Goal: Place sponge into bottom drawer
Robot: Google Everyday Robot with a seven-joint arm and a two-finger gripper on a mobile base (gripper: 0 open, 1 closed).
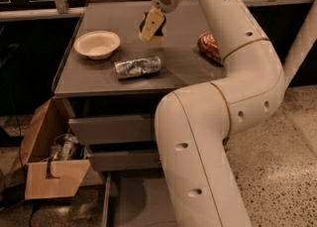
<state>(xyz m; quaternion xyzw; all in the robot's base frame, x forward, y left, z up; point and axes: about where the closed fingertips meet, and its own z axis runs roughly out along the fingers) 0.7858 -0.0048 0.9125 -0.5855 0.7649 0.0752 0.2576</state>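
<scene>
The end effector (152,22) holds the sponge (149,28) just right of the bowl (97,44). Likely the carry step: next, lift higher, then descend to the bottom drawer (136,200), far below the bowl.

Dim, warm light from above falls on the table (183,67) and gives the pale arm (198,137) a soft sheen. The hand (151,25), holding the sponge (148,32) over the middle of the table, is lit; the background lies in deep shadow.
</scene>
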